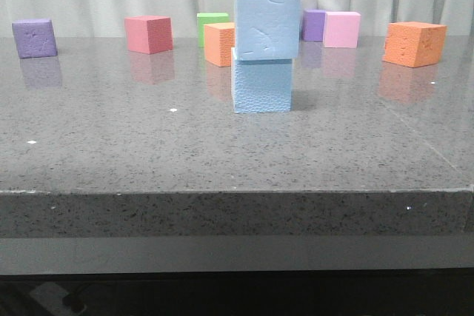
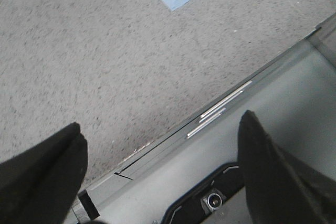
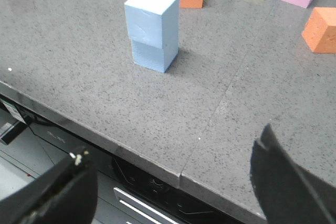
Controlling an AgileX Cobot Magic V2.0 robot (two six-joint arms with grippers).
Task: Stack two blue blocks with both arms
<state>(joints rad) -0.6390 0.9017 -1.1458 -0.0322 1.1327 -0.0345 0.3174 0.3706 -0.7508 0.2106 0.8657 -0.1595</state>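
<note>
Front view: two pale blue foam cubes stand stacked near the middle of the grey speckled table [image 1: 111, 146], the upper blue block [image 1: 267, 26] resting on the lower blue block [image 1: 262, 84] and turned slightly off square so its edges overhang a little. Behind the stack sit an orange cube [image 1: 219, 44], a green cube [image 1: 212, 20], a red cube [image 1: 149, 33], a purple cube [image 1: 34, 38] at far left, a pink cube [image 1: 341, 29] with a second purple cube [image 1: 313, 24] beside it, and a larger orange cube [image 1: 414, 43] at far right. No arm appears in this view.

Left wrist view: the left gripper [image 2: 163, 150] hangs over the table's front edge — its two dark fingers spread wide, with nothing between them. The stack's lower corner shows at the far side of the frame, well apart from the fingers.

Right wrist view: the right gripper [image 3: 173, 182] likewise stands open and empty at the near table edge, its fingers well apart. The blue stack stands free on the stone surface — beyond it, coloured cubes line the far side.
</note>
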